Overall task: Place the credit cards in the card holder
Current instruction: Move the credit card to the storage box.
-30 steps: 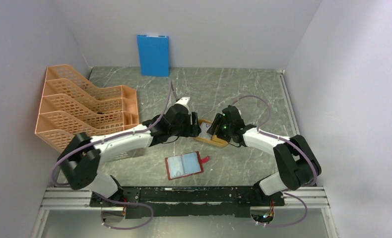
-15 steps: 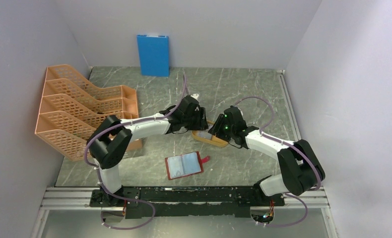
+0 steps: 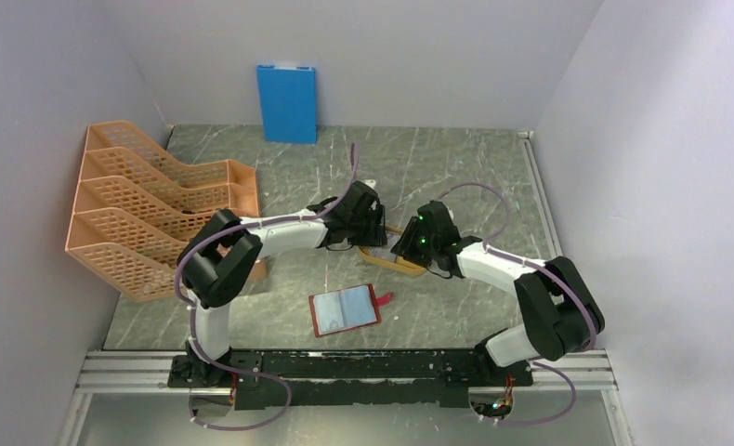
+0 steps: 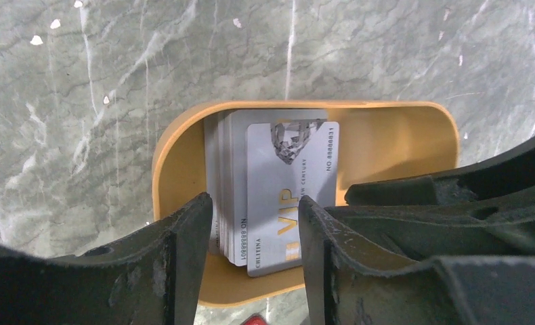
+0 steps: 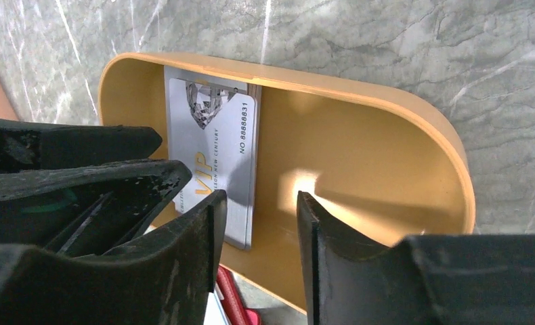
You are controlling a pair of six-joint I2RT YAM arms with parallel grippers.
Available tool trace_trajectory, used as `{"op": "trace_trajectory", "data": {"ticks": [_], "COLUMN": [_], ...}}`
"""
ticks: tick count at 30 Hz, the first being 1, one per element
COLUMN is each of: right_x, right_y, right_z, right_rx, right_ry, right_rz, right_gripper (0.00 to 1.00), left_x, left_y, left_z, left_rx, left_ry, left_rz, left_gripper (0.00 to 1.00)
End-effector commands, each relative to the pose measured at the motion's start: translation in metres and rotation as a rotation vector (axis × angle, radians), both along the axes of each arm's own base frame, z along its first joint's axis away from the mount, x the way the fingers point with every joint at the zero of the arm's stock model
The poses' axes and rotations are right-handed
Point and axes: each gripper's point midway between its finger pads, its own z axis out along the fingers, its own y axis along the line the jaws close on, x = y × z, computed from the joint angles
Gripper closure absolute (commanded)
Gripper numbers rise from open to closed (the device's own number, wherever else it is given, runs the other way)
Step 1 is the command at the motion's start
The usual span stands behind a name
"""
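- Folding inward since a second ago, the left arm's elbow now sits nearer the tray.
- Left gripper: jaws apart above the credit cards. Right gripper: jaws apart over bare tray floor.
- Credit cards: a thin silver-grey stack with gold "VIP" print, lying flat at one end of the smooth yellow-orange oval tray.
- Card holder: dark-red, lying open on the grey marbled table, apart from the tray, nearer the arm bases.

table: grey marble | on it: mesh rack, yellow tray, card holder, blue board
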Motion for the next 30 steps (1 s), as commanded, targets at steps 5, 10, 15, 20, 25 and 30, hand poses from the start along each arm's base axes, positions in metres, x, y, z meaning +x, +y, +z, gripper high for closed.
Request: {"op": "trace_trajectory", "data": {"ticks": [5, 10, 15, 20, 25, 30], "right_x": [0.010, 0.013, 0.012, 0.012, 0.013, 0.011], "right_y": [0.017, 0.025, 0.023, 0.019, 0.018, 0.026], "right_z": [0.004, 0.002, 0.004, 0.004, -0.001, -0.007], "right_rx": [0.059, 0.077, 0.076, 0.057, 0.049, 0.090], "right_ry": [-0.017, 0.001, 0.000, 0.002, 0.016, 0.045], "right_rz": [0.038, 0.064, 0.056, 0.041, 0.033, 0.036], "right_gripper": [0.62, 0.63, 0.60, 0.52, 0.48, 0.44], "left_x": [0.003, 0.004, 0.006, 0.012, 0.021, 0.030], "left_y": [0.002, 0.002, 0.001, 0.010, 0.040, 0.058], "left_z": [-0.002, 0.006, 0.031, 0.066, 0.069, 0.039], "left_rx": [0.003, -0.010, -0.037, -0.080, -0.075, -0.054], "left_ry": [0.002, 0.002, -0.026, -0.072, -0.093, -0.039], "left_rz": [0.003, 0.002, -0.005, 0.010, 0.081, 0.119], "left_gripper": [0.46, 0.46, 0.44, 0.42, 0.41, 0.42]}}
